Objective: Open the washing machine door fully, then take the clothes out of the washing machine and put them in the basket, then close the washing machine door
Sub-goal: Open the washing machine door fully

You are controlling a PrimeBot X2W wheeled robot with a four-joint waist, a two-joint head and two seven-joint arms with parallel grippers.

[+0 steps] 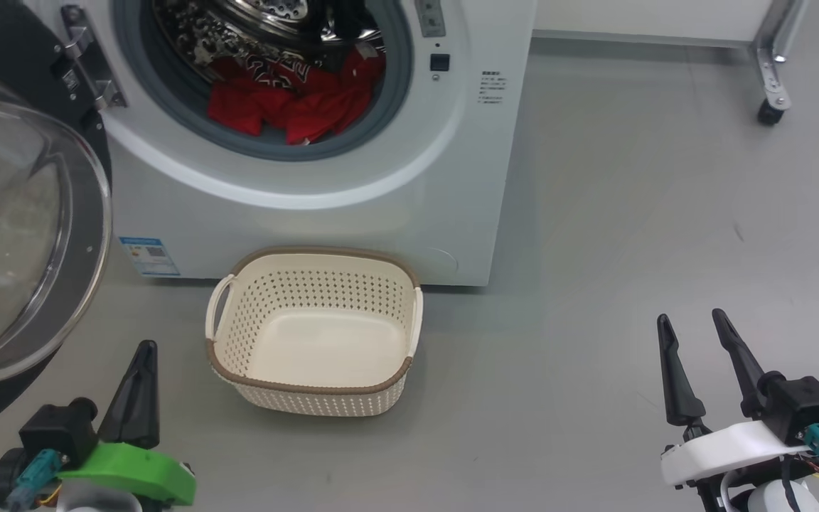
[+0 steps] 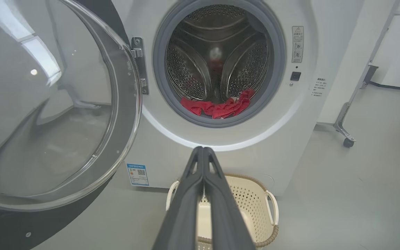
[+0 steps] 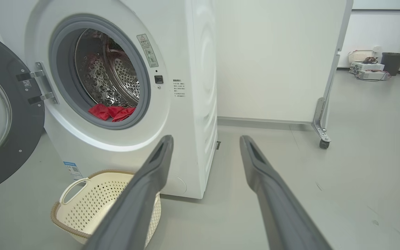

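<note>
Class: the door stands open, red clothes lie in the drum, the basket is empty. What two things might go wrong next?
The clothes lie bunched low in the drum; the open right pincer may lift only one piece. The basket is small; a garment may drape over its rim onto the floor.

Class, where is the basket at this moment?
In the head view the basket sits on the floor left of centre, just in front of the washing machine, below the clothes.

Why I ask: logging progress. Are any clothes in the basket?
No, the basket is bare inside, while the red clothes lie in the washing machine drum.
</note>
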